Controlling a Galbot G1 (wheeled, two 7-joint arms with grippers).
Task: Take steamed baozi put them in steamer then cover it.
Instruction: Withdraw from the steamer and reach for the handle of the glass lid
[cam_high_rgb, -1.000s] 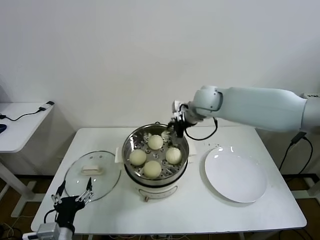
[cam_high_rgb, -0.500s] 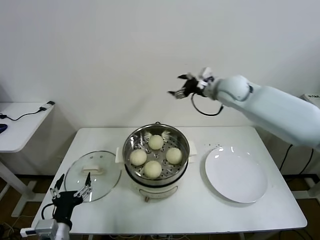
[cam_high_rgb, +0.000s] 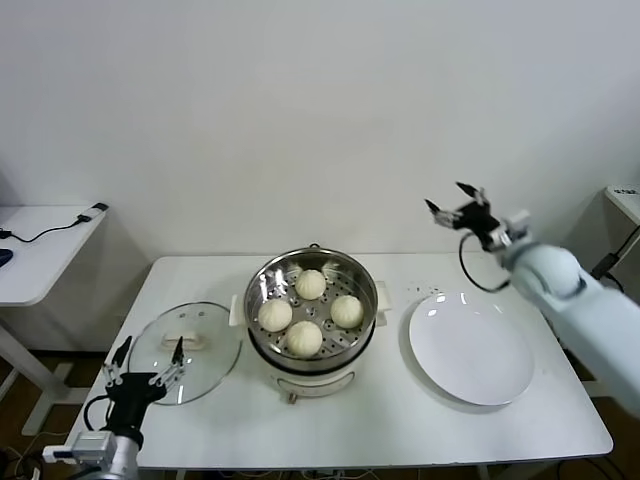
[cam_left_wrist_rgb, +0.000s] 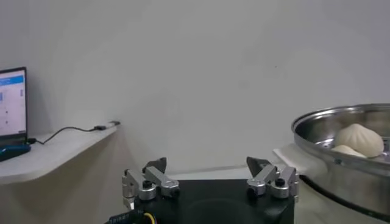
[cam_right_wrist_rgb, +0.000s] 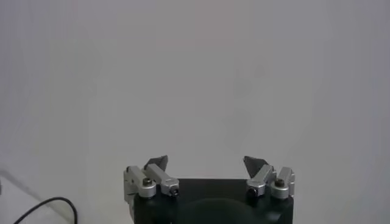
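Note:
The steel steamer (cam_high_rgb: 262, 280) sits in its white pot base at the table's middle and holds the baozi (cam_high_rgb: 311, 284), several cream buns. Its rim and two buns show in the left wrist view (cam_left_wrist_rgb: 359, 139). The glass cover (cam_high_rgb: 215, 352) with a white handle lies flat on the table left of the steamer. My right gripper (cam_high_rgb: 458, 203) is open and empty, raised high above the table's back right, facing the wall (cam_right_wrist_rgb: 206, 161). My left gripper (cam_high_rgb: 146, 356) is open and empty, raised above the table's front left edge, just in front of the cover.
A flat white plate (cam_high_rgb: 470, 348) lies right of the steamer. A white side desk (cam_high_rgb: 40, 245) with a cable stands at the far left; it shows in the left wrist view (cam_left_wrist_rgb: 49, 152) with a lit screen (cam_left_wrist_rgb: 12, 100). A white wall is behind.
My right gripper rose from the steamer's back rim and swung up and far to the right, empty. My left gripper shifted slightly at the front left edge.

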